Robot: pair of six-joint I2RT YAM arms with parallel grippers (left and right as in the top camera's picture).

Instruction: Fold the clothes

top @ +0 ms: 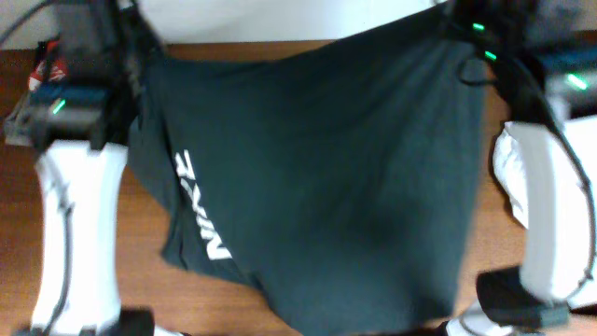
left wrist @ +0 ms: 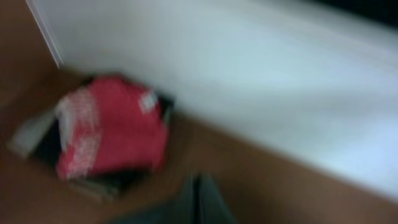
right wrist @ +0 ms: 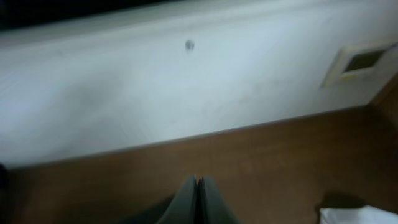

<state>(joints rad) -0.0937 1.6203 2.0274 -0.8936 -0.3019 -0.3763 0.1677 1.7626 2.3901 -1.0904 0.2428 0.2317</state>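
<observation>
Red T-shirt [left wrist: 112, 130], wooden table [right wrist: 280, 162], white wall [right wrist: 186, 93]

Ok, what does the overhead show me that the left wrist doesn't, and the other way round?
Only overhead: the dark T-shirt spread wide between the left arm and right arm, with its white lettering. Only left wrist, in full: the red T-shirt heaped by the white wall; overhead catches just a red sliver at its edge. Both: some dark shirt fabric and the brown table.
</observation>
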